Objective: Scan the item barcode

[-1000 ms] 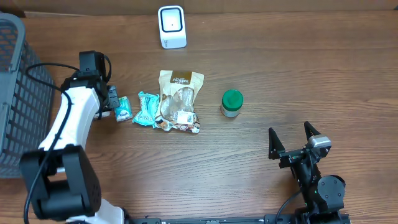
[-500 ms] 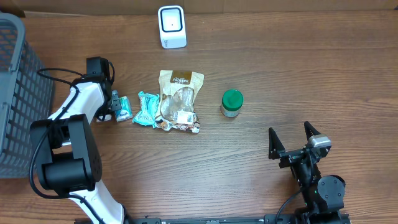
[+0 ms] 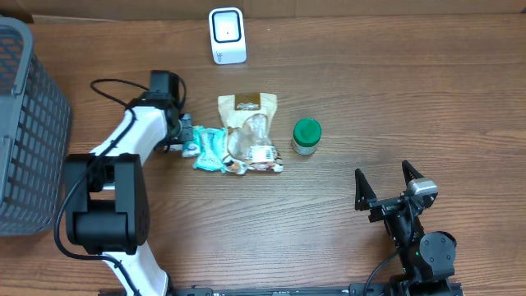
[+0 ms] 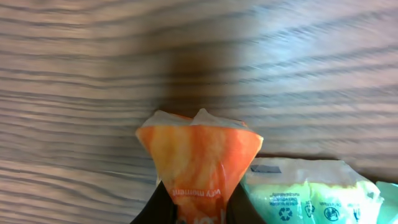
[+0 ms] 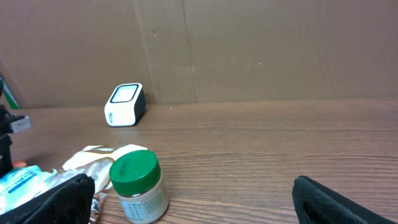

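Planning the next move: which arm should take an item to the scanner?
Left. The left gripper is shut on an orange packet and is nearer the scanner. The right gripper is open, empty and farther off.

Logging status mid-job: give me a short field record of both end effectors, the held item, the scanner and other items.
left end effector: shut on small packet, beside the teal packet
small packet: orange face toward wrist camera, no barcode seen
right end effector: open, empty, near front right
scanner: upright at far edge, apart from small packet
other items: snack bag, green-lidded jar, basket at left
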You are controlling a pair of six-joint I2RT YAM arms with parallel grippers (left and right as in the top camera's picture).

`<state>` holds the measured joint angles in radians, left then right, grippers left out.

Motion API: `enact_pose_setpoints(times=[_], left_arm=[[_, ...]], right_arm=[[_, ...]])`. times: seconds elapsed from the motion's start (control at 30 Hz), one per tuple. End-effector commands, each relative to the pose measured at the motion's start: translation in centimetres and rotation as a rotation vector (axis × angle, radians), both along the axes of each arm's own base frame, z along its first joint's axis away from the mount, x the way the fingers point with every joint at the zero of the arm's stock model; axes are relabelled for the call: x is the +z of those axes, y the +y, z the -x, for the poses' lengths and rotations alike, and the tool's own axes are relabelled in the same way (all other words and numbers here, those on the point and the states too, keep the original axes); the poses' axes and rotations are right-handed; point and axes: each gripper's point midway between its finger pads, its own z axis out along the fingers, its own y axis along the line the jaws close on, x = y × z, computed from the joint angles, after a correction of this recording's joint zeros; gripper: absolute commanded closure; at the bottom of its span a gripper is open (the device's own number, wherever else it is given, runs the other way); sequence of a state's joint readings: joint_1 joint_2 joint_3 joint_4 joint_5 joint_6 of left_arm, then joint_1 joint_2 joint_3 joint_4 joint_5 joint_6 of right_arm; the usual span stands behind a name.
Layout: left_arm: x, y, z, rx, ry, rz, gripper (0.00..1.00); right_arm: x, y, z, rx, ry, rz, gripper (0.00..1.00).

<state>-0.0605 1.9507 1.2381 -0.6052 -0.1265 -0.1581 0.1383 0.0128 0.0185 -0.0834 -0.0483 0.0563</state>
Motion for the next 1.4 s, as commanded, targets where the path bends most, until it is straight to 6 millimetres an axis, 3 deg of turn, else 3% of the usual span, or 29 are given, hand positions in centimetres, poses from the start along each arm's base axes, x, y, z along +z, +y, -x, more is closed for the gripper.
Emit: enact_pose_setpoints(times=[0.0, 0.13, 0.2, 0.3, 0.43, 0.63, 0.9, 1.03, 1.37], left_arm=[[-2.0, -3.3, 2.0, -0.049, 0.09, 0.101, 0.71], [-1.6, -3.1, 3.3, -0.022, 0.156, 0.102, 0.58], [-1.1, -2.8, 3.7, 0.005, 0.182, 0.103, 0.41], [0.2, -2.3, 3.8, 0.06, 0.195, 0.096, 0.01], [3.3, -2.0, 2.9, 0.077, 0.152, 0.097, 0.0], [11.1, -1.1, 1.3, 0.091, 0.002, 0.096, 0.0], [18.8, -1.0, 1.8, 0.084, -0.162, 0.113, 0.0], [20.7, -0.9, 2.8, 0.079, -0.198, 0.116, 0.0], [22.9, -0.5, 4.8, -0.047, -0.208, 0.129, 0.0]], right_arm=[[-0.2, 0.1, 0.0, 0.007, -0.001, -0.006, 0.0], [-0.2, 0.1, 0.0, 0.007, -0.001, -0.006, 0.0], [-0.2, 0.1, 0.0, 0.007, -0.001, -0.006, 0.0], [-0.2, 0.1, 0.0, 0.007, -0.001, -0.006, 0.0], [-0.2, 0.1, 0.0, 0.007, -0.001, -0.006, 0.0], [-0.2, 0.1, 0.0, 0.007, -0.001, -0.006, 0.0], [-0.2, 0.1, 0.0, 0.007, -0.001, -0.006, 0.0], [-0.2, 0.1, 0.0, 0.007, -0.001, -0.006, 0.0], [-0.2, 0.1, 0.0, 0.007, -0.001, -0.006, 0.0]])
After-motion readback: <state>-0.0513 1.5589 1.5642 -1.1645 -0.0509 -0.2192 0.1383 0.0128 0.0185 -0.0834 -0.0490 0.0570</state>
